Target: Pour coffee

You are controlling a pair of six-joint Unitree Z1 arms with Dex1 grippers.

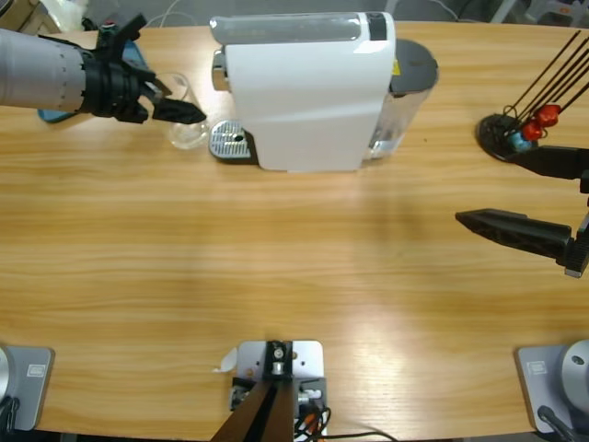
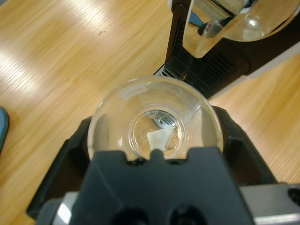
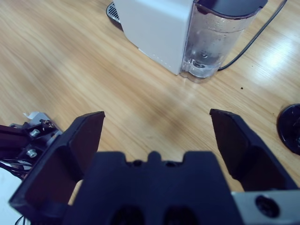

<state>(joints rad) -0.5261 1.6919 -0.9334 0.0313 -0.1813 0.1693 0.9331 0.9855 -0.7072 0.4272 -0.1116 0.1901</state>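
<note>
Grippers: left gripper (image 1: 189, 114) clamped on one glass cup (image 2: 154, 119), right gripper (image 3: 157, 133) spread wide; one coffee machine (image 1: 308, 87), wooden table (image 1: 276, 258).

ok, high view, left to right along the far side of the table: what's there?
Left claw shut on clear glass cup → round perforated metal drip tray → white boxy coffee machine → black round capsule stand with red and blue capsules.

Coffee machine (image 1: 308, 87) is blocking the table's (image 1: 276, 258) far middle, capsule stand (image 1: 511, 133) sitting far right. Broad wood in front is lying open for passage.
</note>
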